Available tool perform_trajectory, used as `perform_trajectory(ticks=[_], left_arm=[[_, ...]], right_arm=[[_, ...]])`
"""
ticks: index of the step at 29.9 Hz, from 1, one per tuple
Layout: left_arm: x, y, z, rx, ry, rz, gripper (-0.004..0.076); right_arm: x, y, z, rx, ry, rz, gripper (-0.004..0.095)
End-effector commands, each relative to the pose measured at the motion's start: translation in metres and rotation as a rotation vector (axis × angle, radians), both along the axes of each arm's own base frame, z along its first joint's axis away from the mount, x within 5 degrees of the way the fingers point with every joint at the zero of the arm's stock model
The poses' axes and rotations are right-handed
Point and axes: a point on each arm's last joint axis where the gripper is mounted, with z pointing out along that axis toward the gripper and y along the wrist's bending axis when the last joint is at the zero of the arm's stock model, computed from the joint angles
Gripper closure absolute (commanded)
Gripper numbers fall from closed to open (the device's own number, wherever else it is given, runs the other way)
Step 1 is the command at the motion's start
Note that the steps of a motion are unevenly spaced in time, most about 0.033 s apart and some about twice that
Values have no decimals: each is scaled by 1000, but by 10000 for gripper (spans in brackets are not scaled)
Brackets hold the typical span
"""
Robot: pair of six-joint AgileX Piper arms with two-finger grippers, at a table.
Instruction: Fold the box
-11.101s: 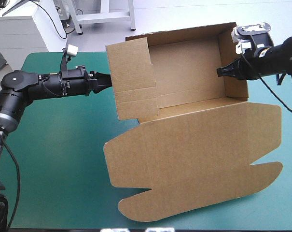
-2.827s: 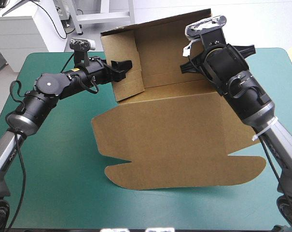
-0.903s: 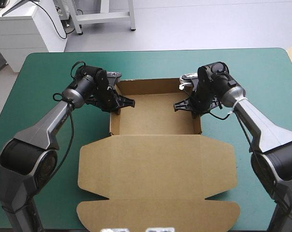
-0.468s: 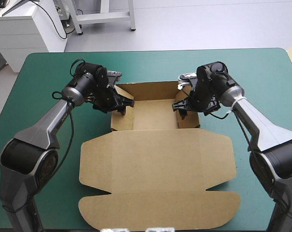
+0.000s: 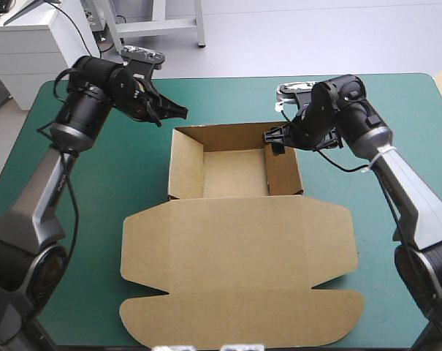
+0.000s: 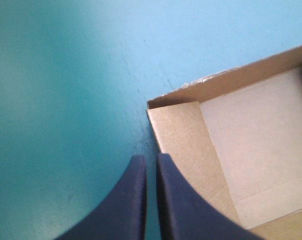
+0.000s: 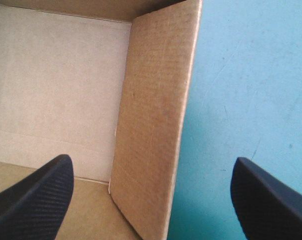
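High view: The box (image 5: 235, 175) stands at the centre of the frame on the teal-green worktop (image 5: 396, 110) as an open tray, with its walls raised. Its lid (image 5: 239, 256) lies flat toward the lower edge. The tray has kept its place since just before. The left pincer (image 5: 178, 112) was then at the tray's left wall. It has now lifted away to the upper left, clear of the board. The right pincer (image 5: 273, 140) remains over the right wall (image 5: 285, 172), near the far corner.

Left wrist view: The left pincer (image 6: 151, 170) has its black fingers all but meeting, with nothing between them. The tray's corner (image 6: 155, 107) lies just ahead of it and to one side.

Right wrist view: The right pincer (image 7: 151, 161) is spread wide and grips nothing. The right wall (image 7: 151, 100) stands upright between its fingers.
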Motion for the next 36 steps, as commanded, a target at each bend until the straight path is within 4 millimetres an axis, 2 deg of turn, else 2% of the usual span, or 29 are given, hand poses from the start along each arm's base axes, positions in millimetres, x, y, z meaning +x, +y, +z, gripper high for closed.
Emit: perform_trajectory(ticks=[1, 5, 8, 12, 16, 20, 26, 29, 31, 33, 36], left_arm=[[-45, 18, 54, -24, -117, -14, 731], [-89, 33, 77, -60, -171, -52, 731], [-120, 48, 79, -40, -183, -34, 731], [-155, 65, 63, -3, -156, -22, 731], [-192, 80, 38, 10, -119, -25, 731], [-221, 93, 9, 37, -101, -32, 731], [-254, 107, -16, -9, -260, -30, 731], [-273, 115, -33, -18, -283, -31, 731], [-282, 119, -43, -18, -285, -31, 731], [-292, 123, -53, -22, -293, -30, 731], [-303, 127, -64, -23, -308, -29, 731]], right_arm=[[-20, -11, 29, 17, -70, -9, 117], [-19, -11, 23, -1, -67, -10, 117], [-15, -10, 20, 2, -75, -10, 117], [-6, -7, 11, -1, -69, -10, 117], [5, -3, -6, -25, -40, -1, 117], [15, 1, -26, -50, 12, 10, 117], [25, 5, -50, -68, 82, 14, 119], [27, 6, -56, -79, 97, 25, 121], [28, 7, -61, -83, 117, 32, 152], [28, 7, -64, -89, 134, 33, 226], [28, 7, -65, -95, 143, 33, 425]])
